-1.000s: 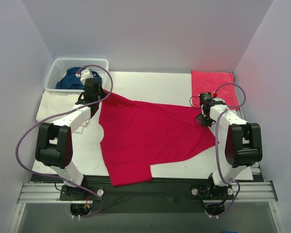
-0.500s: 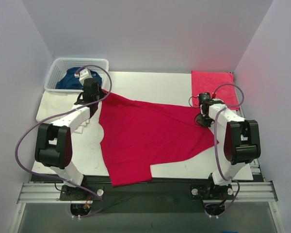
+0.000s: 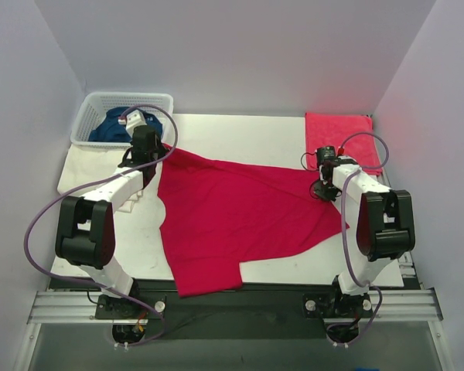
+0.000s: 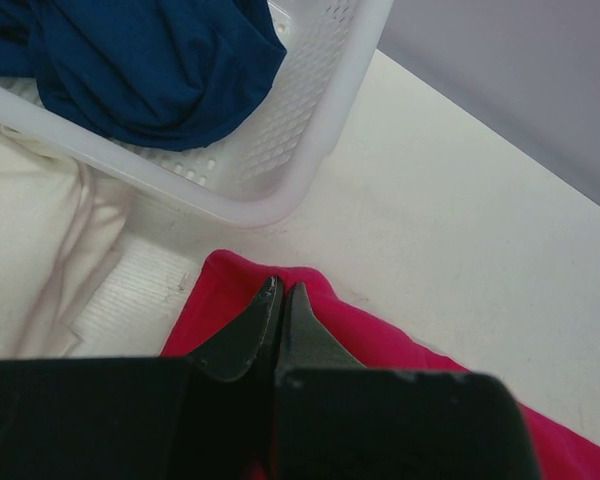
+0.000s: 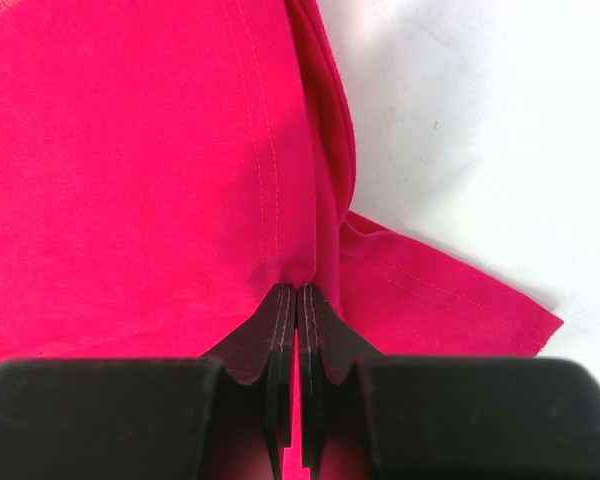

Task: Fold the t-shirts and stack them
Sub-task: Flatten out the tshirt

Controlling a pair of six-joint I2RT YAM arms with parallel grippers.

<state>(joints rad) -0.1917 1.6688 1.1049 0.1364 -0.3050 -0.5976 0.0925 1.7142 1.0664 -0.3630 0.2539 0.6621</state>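
Gripping the crimson t-shirt (image 3: 240, 216) at two points, both pincers had their jaws pressed together on its cloth. The left pincer (image 4: 283, 290) pinched the shirt's far left corner, its dark tips closed tight on the rounded hem there, with that corner lying just beside the near wall of the white lattice basket (image 4: 310, 150) but not touching it. The right pincer (image 5: 297, 290) pinched the shirt's right edge; in the right wrist view a small pucker of red fabric with two lines of stitching ran straight into the closed tips, and a flap of the same shirt stuck out to the right onto the bare white surface (image 3: 247, 135).

Between the two pincers the crimson shirt lay spread and mostly flat over the middle of the surface, its lower part reaching the near edge between the arm bases.

Counted, there were two arms and two pincers, and one basket, at the far left corner. One dark blue t-shirt (image 4: 150, 70) sat bunched inside that basket. One cream-white t-shirt (image 3: 81, 166) lay on the surface on the left, just in front of the basket and close by the left arm. One folded red cloth (image 3: 336, 127) lay flat at the far right corner, beyond the right pincer and touching the crimson shirt; whether it was a shirt could not be told.
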